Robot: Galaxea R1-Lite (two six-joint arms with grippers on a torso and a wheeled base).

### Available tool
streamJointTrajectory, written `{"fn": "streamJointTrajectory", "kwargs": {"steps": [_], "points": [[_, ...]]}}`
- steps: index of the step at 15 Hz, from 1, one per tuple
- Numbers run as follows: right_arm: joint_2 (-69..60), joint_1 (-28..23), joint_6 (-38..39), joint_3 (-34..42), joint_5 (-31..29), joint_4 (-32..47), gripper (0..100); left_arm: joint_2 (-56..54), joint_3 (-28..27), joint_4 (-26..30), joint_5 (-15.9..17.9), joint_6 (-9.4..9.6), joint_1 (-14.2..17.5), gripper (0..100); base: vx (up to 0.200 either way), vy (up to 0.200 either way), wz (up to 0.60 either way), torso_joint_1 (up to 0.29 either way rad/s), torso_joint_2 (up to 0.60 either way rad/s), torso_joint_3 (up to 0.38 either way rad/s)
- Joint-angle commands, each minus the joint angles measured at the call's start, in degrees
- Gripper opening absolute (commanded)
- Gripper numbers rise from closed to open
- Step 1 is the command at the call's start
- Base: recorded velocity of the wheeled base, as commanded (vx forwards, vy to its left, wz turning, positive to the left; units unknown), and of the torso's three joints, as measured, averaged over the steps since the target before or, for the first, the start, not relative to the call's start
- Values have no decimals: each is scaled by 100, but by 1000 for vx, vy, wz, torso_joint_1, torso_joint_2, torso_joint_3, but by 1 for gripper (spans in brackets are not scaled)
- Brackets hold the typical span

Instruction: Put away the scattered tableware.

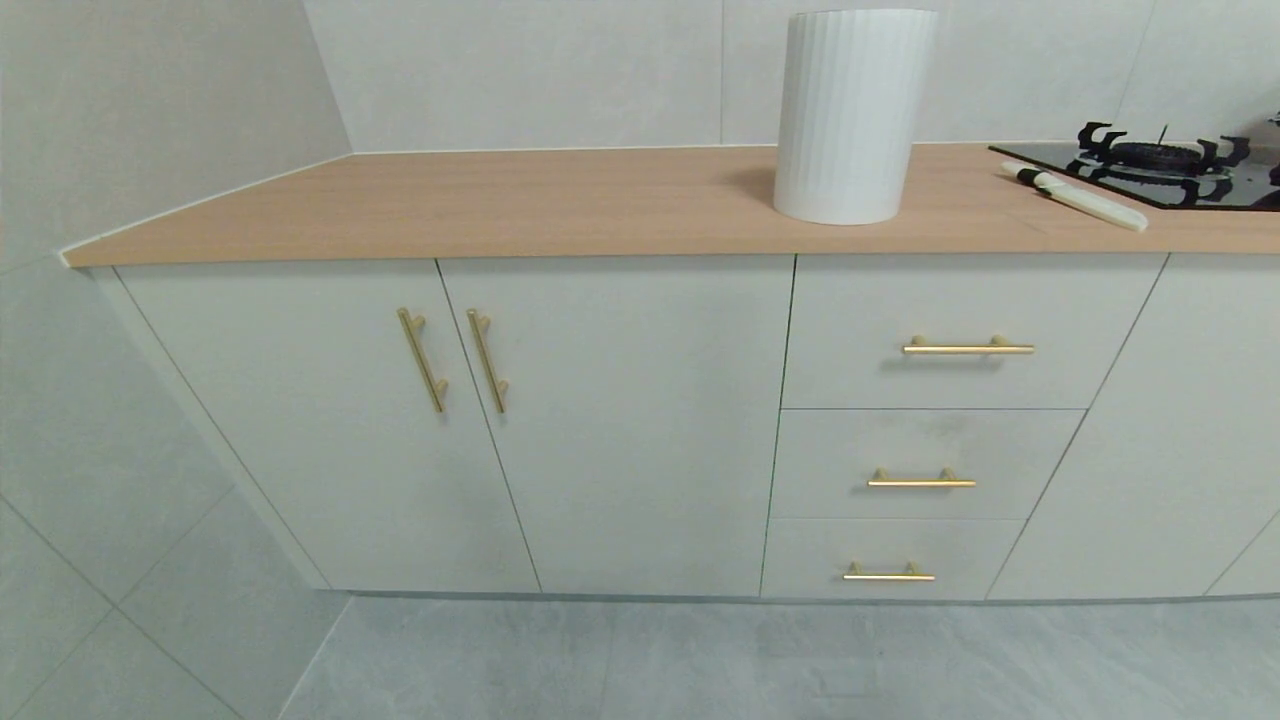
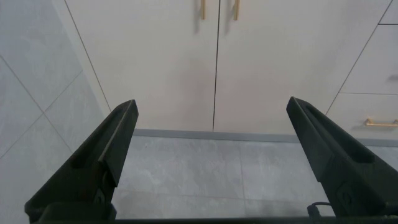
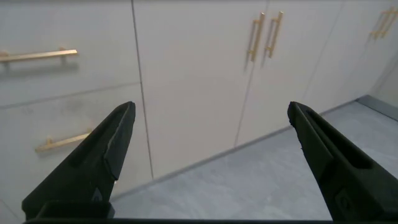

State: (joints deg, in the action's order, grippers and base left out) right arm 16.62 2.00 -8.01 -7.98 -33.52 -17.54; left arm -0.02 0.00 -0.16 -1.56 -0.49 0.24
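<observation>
A tall white ribbed holder (image 1: 848,115) stands on the wooden countertop (image 1: 500,205). To its right a white knife (image 1: 1078,196) with a dark band lies flat on the counter, beside the stove. My left gripper (image 2: 211,109) hangs low before the cabinet doors, open, with nothing between its dark fingers (image 2: 106,155). My right gripper (image 3: 211,112) is also low, facing the drawers and doors, open and holding nothing.
A black gas stove (image 1: 1160,165) sits at the counter's right end. Below are two cabinet doors with gold handles (image 1: 455,360) and three drawers (image 1: 940,350) with gold pulls. Grey tiled floor (image 1: 700,660) lies in front, and a tiled wall closes the left side.
</observation>
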Motion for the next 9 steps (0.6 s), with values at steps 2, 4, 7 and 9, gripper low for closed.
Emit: {"fn": "streamJointTrajectory", "kwargs": {"steps": [2, 4, 7, 9], "points": [[-1653, -235, -25, -80, 232, 858, 100, 2, 0, -2, -2, -4, 2, 100, 0, 0, 0, 0, 0, 0], [-1653, -235, 10, 755, 971, 330, 100, 2, 0, -2, -2, -4, 2, 100, 0, 0, 0, 0, 0, 0], [-1653, -235, 564, 790, 2201, 867, 100, 2, 0, -2, -2, -4, 2, 100, 0, 0, 0, 0, 0, 0], [-1653, -226, 546, 790, 2702, 1482, 100, 2, 0, -2, -2, -4, 2, 100, 0, 0, 0, 0, 0, 0]]}}
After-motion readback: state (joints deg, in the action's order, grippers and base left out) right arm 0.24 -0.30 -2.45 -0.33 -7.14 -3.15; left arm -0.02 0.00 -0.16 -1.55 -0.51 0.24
